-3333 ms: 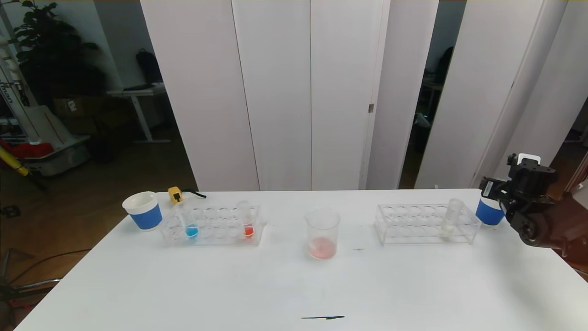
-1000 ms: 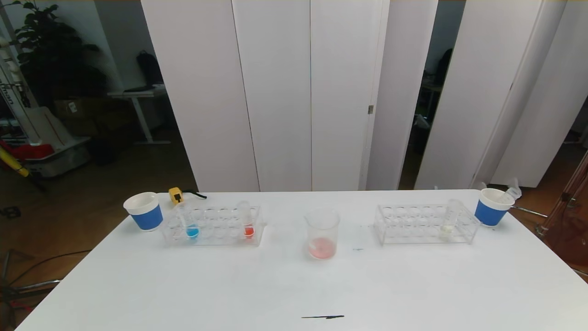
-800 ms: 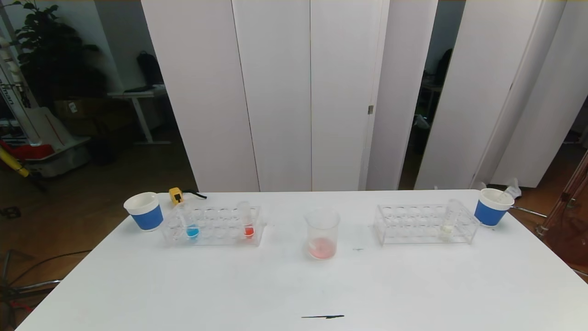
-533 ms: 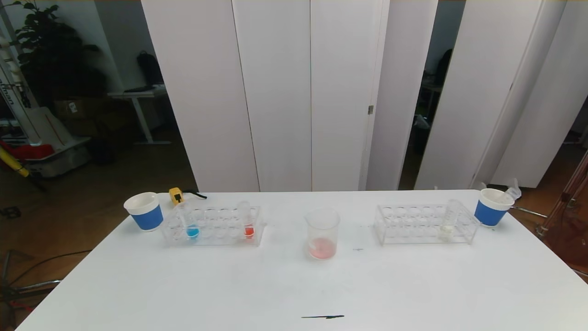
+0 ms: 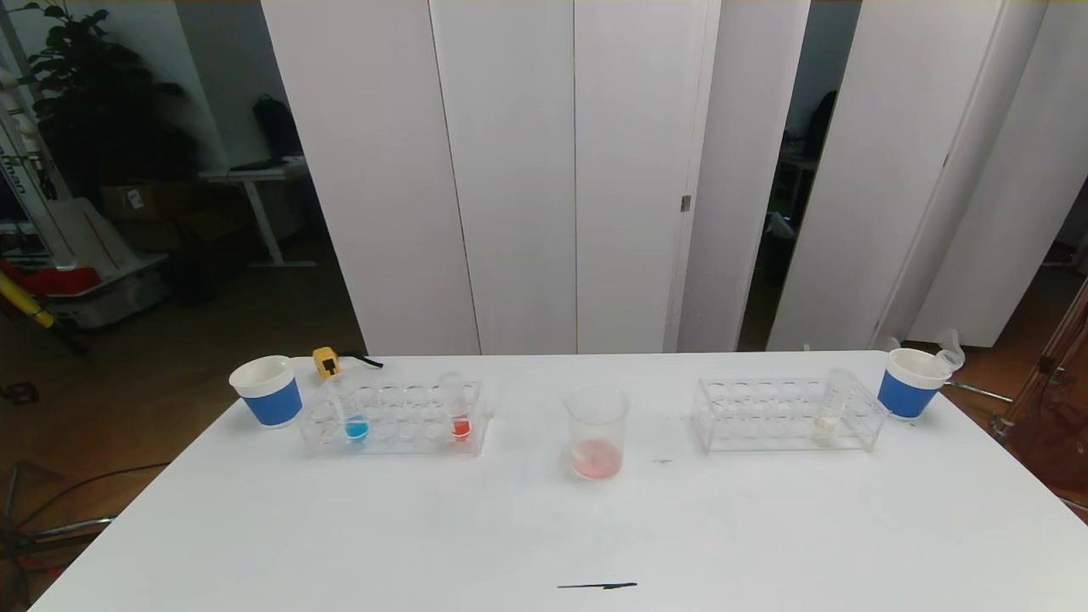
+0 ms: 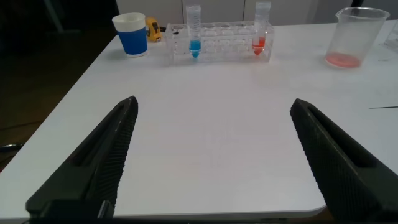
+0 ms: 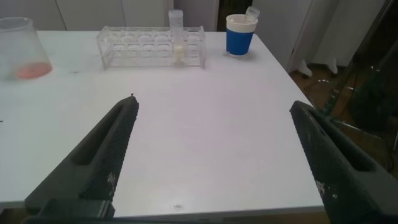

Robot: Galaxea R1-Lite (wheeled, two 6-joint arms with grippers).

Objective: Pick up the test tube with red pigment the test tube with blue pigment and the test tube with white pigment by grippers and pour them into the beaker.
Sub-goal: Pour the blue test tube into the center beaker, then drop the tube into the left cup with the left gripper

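The beaker (image 5: 597,431) stands mid-table with a little pink-red liquid; it also shows in the left wrist view (image 6: 352,36) and the right wrist view (image 7: 22,48). The blue-pigment tube (image 5: 349,412) and a red-pigment tube (image 5: 456,407) stand in the left clear rack (image 5: 399,422). The white-pigment tube (image 5: 833,406) stands in the right rack (image 5: 765,415). My left gripper (image 6: 212,106) and right gripper (image 7: 212,102) are open and empty, low at the table's near edge, out of the head view.
A blue paper cup (image 5: 266,390) stands left of the left rack, with a yellow object (image 5: 324,361) behind. Another blue cup (image 5: 909,383) at the far right holds an empty tube. A dark streak (image 5: 597,586) marks the front of the table (image 5: 544,527).
The right arm, 3.3 s ago beside the right blue cup, has withdrawn out of the head view. An empty tube now leans in that cup. Nothing else moved.
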